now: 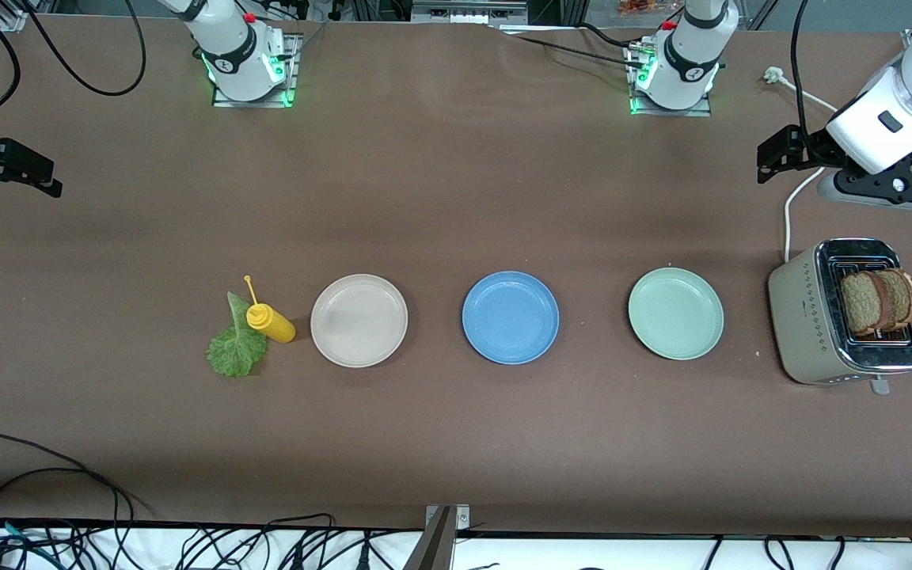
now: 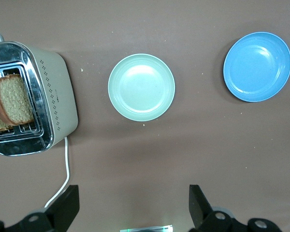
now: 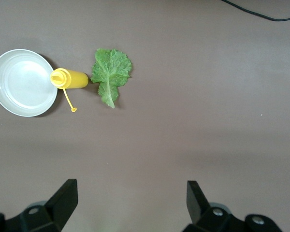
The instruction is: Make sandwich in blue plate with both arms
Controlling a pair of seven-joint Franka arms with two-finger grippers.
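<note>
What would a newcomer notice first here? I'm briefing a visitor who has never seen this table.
Three plates in a row: beige-white plate, blue plate in the middle, pale green plate. At the left arm's end, a toaster holds two bread slices. At the right arm's end, a lettuce leaf lies beside a yellow squeeze bottle.

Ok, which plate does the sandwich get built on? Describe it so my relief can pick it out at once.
Three round plates lie in a row across the middle of the table, between the yellow squeeze bottle and the toaster. Take the middle one, the blue plate. It is mid-blue and empty, with the beige-white plate on the bottle's side and the pale green plate on the toaster's side.
</note>
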